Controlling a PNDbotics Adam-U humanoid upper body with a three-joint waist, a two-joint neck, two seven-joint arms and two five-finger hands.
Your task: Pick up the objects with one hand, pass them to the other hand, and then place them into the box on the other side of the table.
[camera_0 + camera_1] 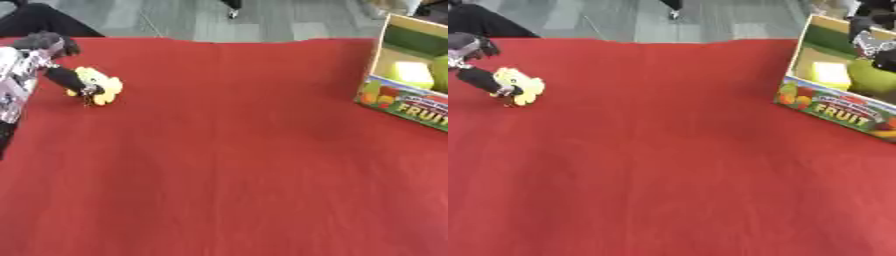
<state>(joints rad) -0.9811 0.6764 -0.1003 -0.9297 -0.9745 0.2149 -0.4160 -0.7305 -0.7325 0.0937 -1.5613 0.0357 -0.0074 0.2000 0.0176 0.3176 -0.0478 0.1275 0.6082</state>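
Two robot hands show: the left robot hand at the red table's far left, fingers open beside a yellow toy. Over the fruit box at far right hangs the right robot hand; I cannot tell its fingers' state.

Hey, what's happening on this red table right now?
The robot's left hand is at the far left of the red table, its fingers open beside a yellow object that still sits on the cloth. On the right, the fruit box already holds a yellow-green piece and a green one. The right hand shows over the box, but its fingers cannot be made out.
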